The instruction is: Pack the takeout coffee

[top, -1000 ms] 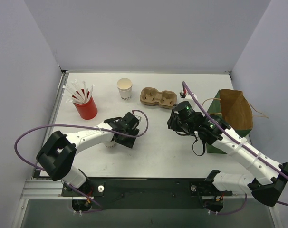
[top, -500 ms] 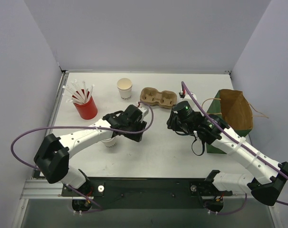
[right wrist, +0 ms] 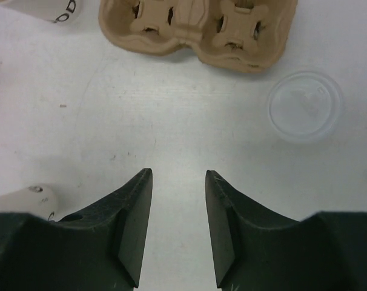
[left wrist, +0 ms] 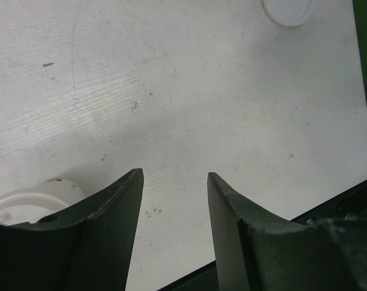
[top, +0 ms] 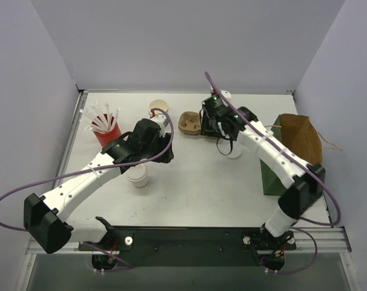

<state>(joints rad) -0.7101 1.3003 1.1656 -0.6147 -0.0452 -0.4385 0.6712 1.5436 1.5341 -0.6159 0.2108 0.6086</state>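
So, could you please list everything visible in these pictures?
printed cup: one, white, cream rim, back, left of carrier.
second cup: one, white, centre left, partly under left arm.
carrier: one, brown, two empty wells, back centre.
lid: one, clear white, flat, near carrier.
straw cup: one, red, white straws, back left.
paper bag: one, brown inside, right side.
bag outside: dark green.
left jaws: one pair, black, open, empty.
right jaws: one pair, black, open, empty, facing carrier.

Overhead view; wrist cameras face downward — both catch the lid (right wrist: 304, 106).
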